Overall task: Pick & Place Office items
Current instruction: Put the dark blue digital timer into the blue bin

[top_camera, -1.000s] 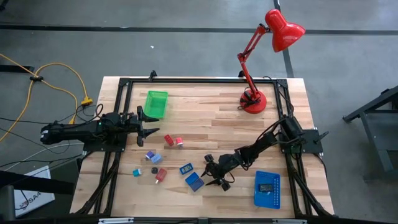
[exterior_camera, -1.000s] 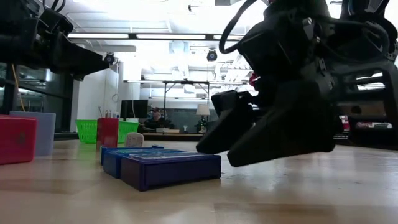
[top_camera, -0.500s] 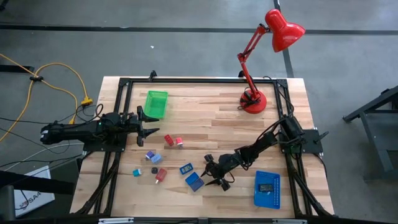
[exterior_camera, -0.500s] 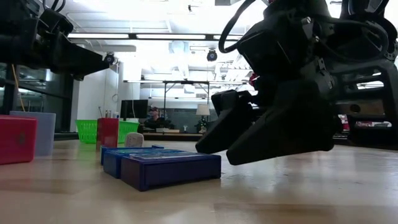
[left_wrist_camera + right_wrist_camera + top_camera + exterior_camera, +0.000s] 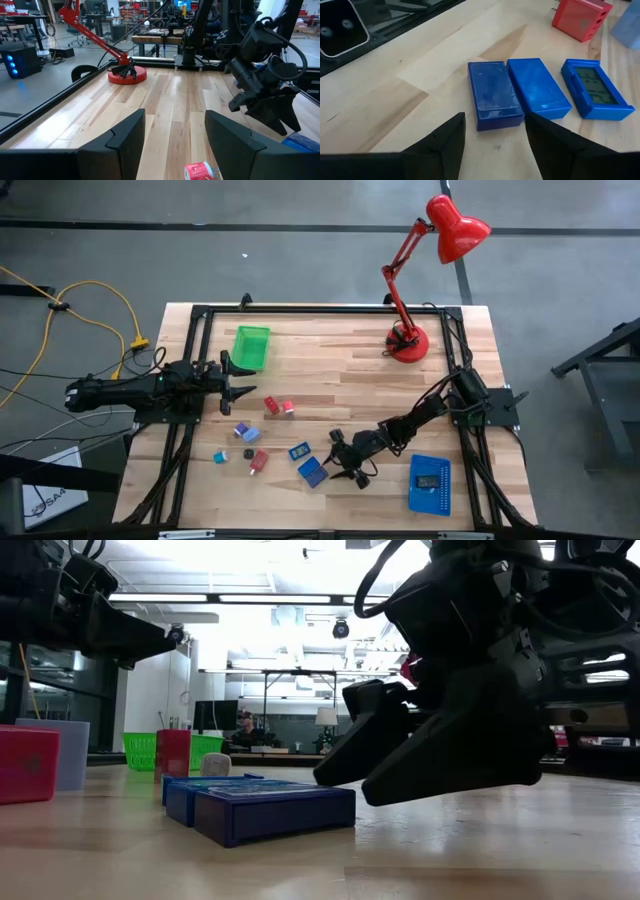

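Observation:
The office items lie loose on the wooden table's near left part. Two dark blue blocks (image 5: pixel 495 95) (image 5: pixel 537 92) lie flat side by side, next to a blue piece with a display (image 5: pixel 597 90). Farther left are red blocks (image 5: pixel 272 405), a lilac one (image 5: pixel 240 430), a teal one (image 5: pixel 220 455) and a small black piece (image 5: pixel 248 454). My right gripper (image 5: pixel 336 459) hovers open, tilted down, just right of the blue blocks (image 5: pixel 313 471) without touching them. My left gripper (image 5: pixel 243 386) waits open and level at the left edge.
A green tray (image 5: pixel 251 345) stands at the far left. A blue perforated tray (image 5: pixel 430 490) with a dark item in it lies at the near right. A red desk lamp (image 5: pixel 408 340) stands at the far right. Bare wood lies in the table's middle.

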Controlling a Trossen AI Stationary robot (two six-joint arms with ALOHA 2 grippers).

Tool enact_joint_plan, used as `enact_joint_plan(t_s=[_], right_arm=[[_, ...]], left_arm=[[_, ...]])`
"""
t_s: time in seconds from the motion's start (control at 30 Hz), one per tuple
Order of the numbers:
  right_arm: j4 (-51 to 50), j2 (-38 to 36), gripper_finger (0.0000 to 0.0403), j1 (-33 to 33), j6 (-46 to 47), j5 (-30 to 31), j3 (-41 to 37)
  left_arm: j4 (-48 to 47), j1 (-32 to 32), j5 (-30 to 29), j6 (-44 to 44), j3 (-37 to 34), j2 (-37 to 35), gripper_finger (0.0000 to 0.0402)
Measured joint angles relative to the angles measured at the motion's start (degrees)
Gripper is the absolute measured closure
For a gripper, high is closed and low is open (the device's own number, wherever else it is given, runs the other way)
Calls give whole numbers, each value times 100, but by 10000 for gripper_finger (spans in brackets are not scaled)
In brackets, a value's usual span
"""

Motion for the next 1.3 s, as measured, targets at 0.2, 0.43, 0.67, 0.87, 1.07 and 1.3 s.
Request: enact_joint_plan(t_s=[0.2,0.43,0.67,0.87,1.07,1.3], right_arm=[[-4,0,209,0,-6,-2,49],[-98,256,209,-2,5,-196,344],[36,357,209,-2,111,-213,375],[-4,374,209,0,196,-305,365],[0,374,209,0,221,-305,365],[88,374,209,62,229,-110,395]], left_arm=[[0,-1,0,0,0,0,202],[11,-1,0,1,0,0,202],[55,-1,0,1,0,0,202],[83,-1,0,2,0,0,202],[83,-1,0,0,0,0,202],[85,1,0,0,0,0,202]])
